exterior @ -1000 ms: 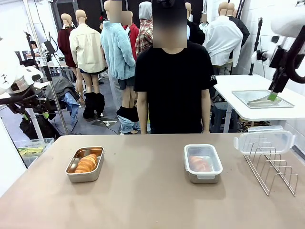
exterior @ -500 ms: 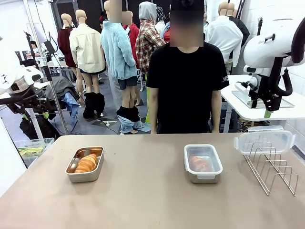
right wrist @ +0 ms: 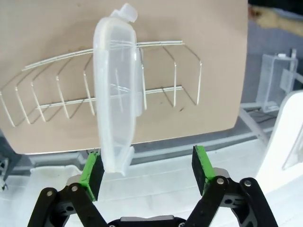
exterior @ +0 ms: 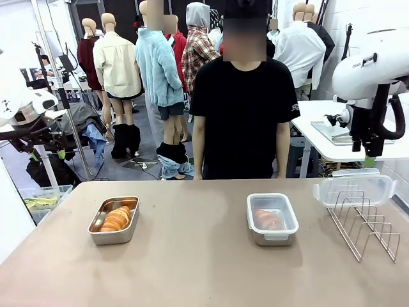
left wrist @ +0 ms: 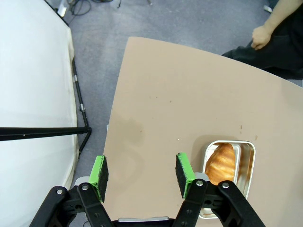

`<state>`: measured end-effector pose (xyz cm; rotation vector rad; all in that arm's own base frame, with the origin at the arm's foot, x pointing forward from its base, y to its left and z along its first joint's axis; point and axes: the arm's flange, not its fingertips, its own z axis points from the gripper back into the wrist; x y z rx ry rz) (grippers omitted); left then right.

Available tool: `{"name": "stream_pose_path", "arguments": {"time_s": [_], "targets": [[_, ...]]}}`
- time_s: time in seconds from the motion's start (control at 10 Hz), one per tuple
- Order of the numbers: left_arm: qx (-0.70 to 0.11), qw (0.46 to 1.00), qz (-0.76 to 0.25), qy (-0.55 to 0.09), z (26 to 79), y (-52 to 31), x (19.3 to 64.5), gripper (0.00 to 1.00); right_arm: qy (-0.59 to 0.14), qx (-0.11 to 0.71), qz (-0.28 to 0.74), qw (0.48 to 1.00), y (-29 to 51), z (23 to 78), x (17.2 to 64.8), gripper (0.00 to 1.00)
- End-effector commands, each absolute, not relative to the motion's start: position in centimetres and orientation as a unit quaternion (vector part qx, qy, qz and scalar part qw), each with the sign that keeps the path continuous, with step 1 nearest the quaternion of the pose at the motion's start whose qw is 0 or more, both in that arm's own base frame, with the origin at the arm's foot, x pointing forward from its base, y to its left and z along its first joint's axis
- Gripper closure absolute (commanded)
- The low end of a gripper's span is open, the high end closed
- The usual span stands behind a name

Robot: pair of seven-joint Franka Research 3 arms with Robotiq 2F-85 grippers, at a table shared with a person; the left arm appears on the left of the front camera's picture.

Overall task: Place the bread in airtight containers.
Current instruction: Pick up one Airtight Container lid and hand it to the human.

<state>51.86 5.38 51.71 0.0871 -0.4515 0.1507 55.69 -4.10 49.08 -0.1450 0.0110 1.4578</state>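
Both grippers have their jaws wide apart and hold nothing. The left gripper (left wrist: 140, 176) hangs high over the table (exterior: 192, 268), just beside the open tin (exterior: 114, 219). The right gripper (right wrist: 147, 172) hangs high above the wire rack (exterior: 364, 224), over the table's edge.

One bread roll (exterior: 116, 219) lies in the open tin, which has no lid on it. Take this tin as the landmark. Well to its right on the table sits the closed tin (exterior: 273, 219), with another bread roll (exterior: 268, 219) showing through its clear lid. Farther right still, a spare clear lid (exterior: 354, 188) stands propped in the wire rack. A person (exterior: 239, 109) stands behind the table, on the far side from the open tin.

So one tin looks done, and the open one needs its lid. I think the next move is for the right gripper to come down, pinch the spare lid by its thin edge, and carry it across to the open tin.
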Motion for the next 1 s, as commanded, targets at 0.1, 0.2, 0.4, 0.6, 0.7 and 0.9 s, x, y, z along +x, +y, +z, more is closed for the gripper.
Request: {"name": "stream_pose_path", "arguments": {"time_s": [0.1,0.2,0.4,0.6,0.7,0.9], "targets": [[0.044,0.97,0.075,-0.225,51.9,5.4,51.8,0.25,-0.004,-0.073,0.661,0.747,-3.1,49.4,53.3,0.07],[0.044,0.97,0.075,-0.225,51.9,5.4,51.8,0.25,-0.012,-0.067,0.661,0.747,-3.0,49.3,53.0,0.07],[0.044,0.97,0.075,-0.225,51.9,5.4,51.8,0.25,-0.004,-0.064,0.656,0.752,-2.6,48.2,53.2,0.07],[0.044,0.97,0.075,-0.225,51.9,5.4,51.8,0.25,0.001,-0.065,0.65,0.757,-2.1,47.4,53.4,0.07],[0.044,0.97,0.075,-0.225,51.9,5.4,51.8,0.25,0.004,-0.065,0.651,0.756,-2.0,47.0,53.4,0.07],[0.044,0.97,0.075,-0.225,51.9,5.4,51.8,0.25,-0.003,-0.074,0.647,0.759,-1.8,45.8,54.2,0.07]]}}
